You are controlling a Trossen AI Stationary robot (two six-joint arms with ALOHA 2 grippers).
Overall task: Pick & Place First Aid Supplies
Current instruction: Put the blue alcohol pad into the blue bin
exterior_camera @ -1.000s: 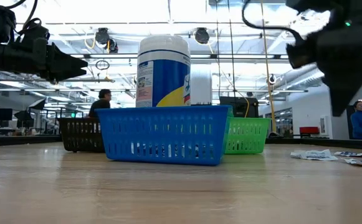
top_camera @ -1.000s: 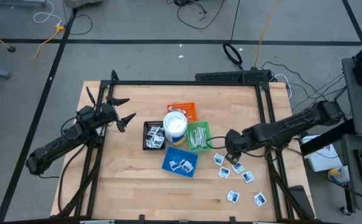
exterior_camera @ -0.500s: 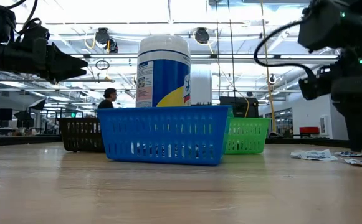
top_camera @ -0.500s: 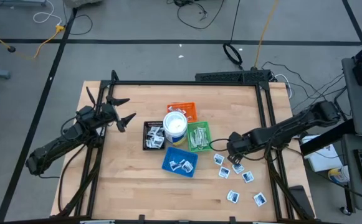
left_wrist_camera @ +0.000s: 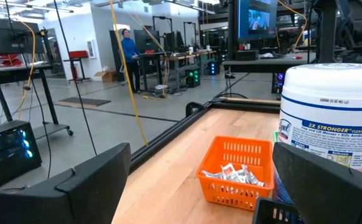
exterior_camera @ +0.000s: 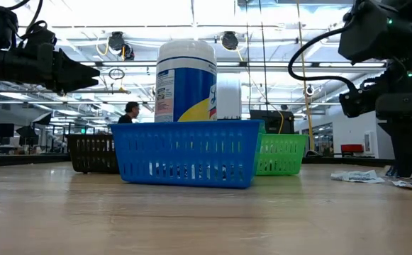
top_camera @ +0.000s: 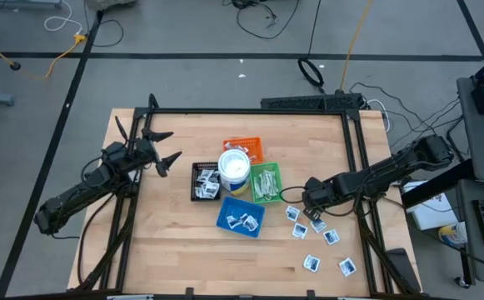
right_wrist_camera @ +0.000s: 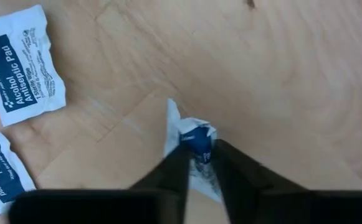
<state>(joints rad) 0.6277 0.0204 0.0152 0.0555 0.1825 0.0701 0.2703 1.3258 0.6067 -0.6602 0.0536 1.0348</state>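
The right tool (right_wrist_camera: pixel 199 163) pinches a crumpled alcohol pad packet (right_wrist_camera: pixel 192 144) low on the bench (right_wrist_camera: pixel 280 74) among other loose packets (right_wrist_camera: pixel 22 65), gripping only a bunched edge, so it could slip free on lifting; the left tool (top_camera: pixel 162 148) waits spread wide.

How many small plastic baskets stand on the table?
4: the orange basket beyond the white tub, the black basket on its left, the green basket on its right, the blue basket before it.

The cluster of trays (top_camera: pixel 240 218) around the white tub (top_camera: pixel 234 169) blocks the desk's (top_camera: pixel 167 242) middle; bare wood lies open along the left side and near edge, loose packets (top_camera: pixel 331 237) dotting the right.
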